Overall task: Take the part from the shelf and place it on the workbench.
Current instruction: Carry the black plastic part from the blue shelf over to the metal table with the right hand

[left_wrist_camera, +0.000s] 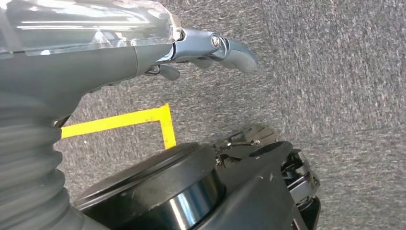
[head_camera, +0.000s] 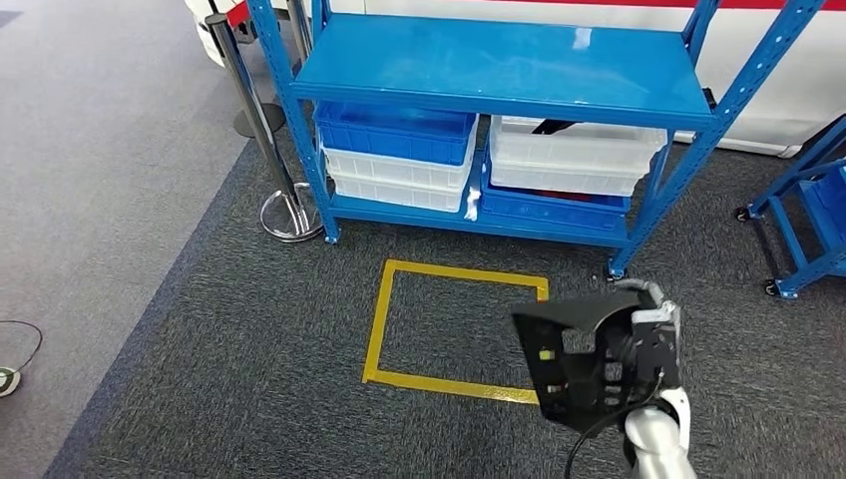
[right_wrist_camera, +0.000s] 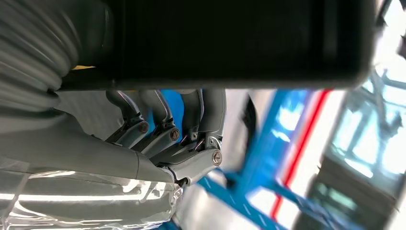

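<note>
The part [head_camera: 574,359] is a flat black plate with cut-outs. My right hand [head_camera: 653,339] grips it at its right edge and holds it up above the dark carpet, low on the right of the head view. In the right wrist view the part [right_wrist_camera: 230,43] is a dark slab with the fingers [right_wrist_camera: 167,129] curled up against it. The blue metal shelf [head_camera: 499,65] stands ahead, its upper board bare. My left hand [left_wrist_camera: 201,48] hangs over the carpet, fingers loosely extended and holding nothing.
On the lower shelf sit a blue bin [head_camera: 394,130] over white ones and a white bin [head_camera: 574,150] over a blue one. A yellow tape square [head_camera: 454,384] marks the floor before the shelf. A chrome stanchion [head_camera: 284,215] stands left, a blue cart [head_camera: 808,220] right.
</note>
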You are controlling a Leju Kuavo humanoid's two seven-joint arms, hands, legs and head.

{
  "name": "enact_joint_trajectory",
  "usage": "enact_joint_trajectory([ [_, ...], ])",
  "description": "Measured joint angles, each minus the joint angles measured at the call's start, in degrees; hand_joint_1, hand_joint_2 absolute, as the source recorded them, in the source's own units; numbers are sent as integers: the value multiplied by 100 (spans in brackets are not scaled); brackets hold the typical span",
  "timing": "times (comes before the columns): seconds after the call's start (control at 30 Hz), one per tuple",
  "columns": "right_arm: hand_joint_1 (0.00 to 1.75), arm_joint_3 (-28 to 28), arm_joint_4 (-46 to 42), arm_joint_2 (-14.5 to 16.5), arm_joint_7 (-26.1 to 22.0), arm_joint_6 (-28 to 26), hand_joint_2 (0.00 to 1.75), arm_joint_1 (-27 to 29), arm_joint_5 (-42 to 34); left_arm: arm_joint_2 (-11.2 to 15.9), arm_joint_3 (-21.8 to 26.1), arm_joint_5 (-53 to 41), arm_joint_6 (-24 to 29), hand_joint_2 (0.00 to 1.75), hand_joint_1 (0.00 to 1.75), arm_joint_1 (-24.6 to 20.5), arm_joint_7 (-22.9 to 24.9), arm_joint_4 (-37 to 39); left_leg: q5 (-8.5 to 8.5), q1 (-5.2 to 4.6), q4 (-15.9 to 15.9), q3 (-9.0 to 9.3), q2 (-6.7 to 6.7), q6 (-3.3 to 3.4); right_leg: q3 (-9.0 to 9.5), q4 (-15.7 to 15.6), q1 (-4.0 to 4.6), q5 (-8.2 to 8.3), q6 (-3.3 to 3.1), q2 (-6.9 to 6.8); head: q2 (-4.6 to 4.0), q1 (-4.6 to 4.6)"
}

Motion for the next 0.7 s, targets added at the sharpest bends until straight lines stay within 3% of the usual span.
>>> enact_joint_trajectory([
  [0.1,175,-134,-133,-377,324,114,175,-373,-10,-1,-1,-9,5,175,0,-34,22,0,-577,10,910,-312,1,-33,-110,8,32,92,-53,-10,0,-3],
  [0.17,175,-183,-72,-759,715,307,175,-834,-4,-2,-1,-43,-13,175,0,-64,48,0,-676,3,1283,-382,0,-18,-200,30,58,150,-55,-7,0,-3],
  [0.2,175,-201,2,-1024,963,439,175,-1184,15,-2,-1,-63,-25,175,0,-79,73,0,-625,-3,1276,-316,-1,8,-254,46,73,182,-53,-1,0,-2],
  [0.23,175,-209,103,-1303,1196,569,175,-1576,45,-2,-1,-84,-34,175,0,-89,94,0,-489,-12,1040,-144,-2,50,-298,61,89,211,-49,7,0,-3],
  [0.3,175,-211,362,-1778,1538,782,175,-2381,125,2,-1,-101,-49,175,0,-92,127,0,-222,-45,237,351,2,188,-349,73,118,260,-25,11,0,-1],
  [0.37,175,-184,672,-2154,1830,931,175,-3094,234,6,-1,-108,-62,175,0,-91,140,0,-134,-79,-291,636,11,277,-372,64,113,308,33,-16,0,1],
  [0.53,175,-11,1388,-2698,2232,1096,175,-4217,397,-5,-1,-127,-86,175,0,-83,180,0,-62,-119,-455,591,-39,190,-435,38,85,378,97,-106,0,8],
  [0.7,175,205,2239,-2988,2474,1237,175,-4921,633,-5,1,-169,-87,175,0,-108,265,0,-30,-143,-387,496,-42,242,-494,27,60,451,182,-105,0,5],
])
